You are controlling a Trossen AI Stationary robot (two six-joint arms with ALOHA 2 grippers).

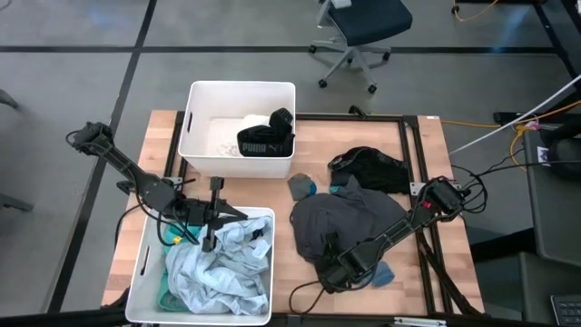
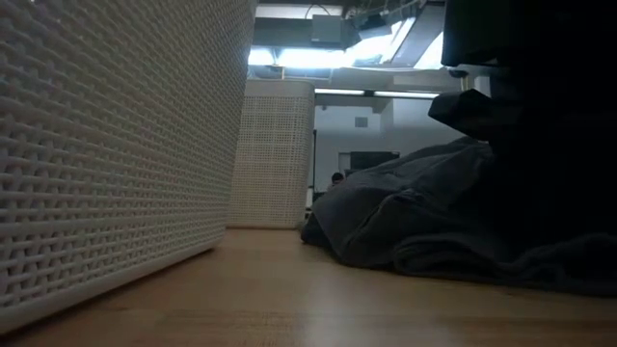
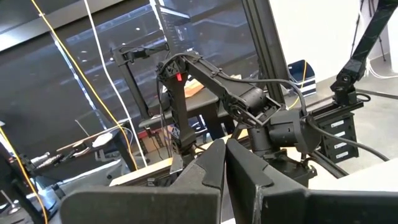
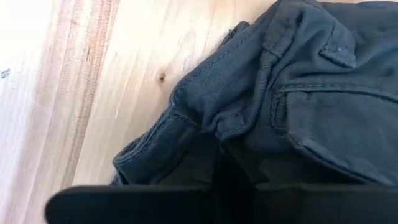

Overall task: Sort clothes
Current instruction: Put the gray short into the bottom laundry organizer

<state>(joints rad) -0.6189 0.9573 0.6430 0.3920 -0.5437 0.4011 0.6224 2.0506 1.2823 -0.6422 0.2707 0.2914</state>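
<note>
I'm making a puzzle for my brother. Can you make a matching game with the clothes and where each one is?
Things:
1. PUMA top
2. grey trousers
3. pale blue cloth
4. black garment

Places:
A. in the near bin
B. loose on the table's far right
C. in the far bin
D. under the right claw

Pairs: 1-C, 2-D, 3-A, 4-B

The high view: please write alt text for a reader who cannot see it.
The right gripper is closed on a grey garment on the wooden table. The left gripper, shut, hangs over a white bin of pale clothes; a second bin holds a black PUMA garment.
</note>
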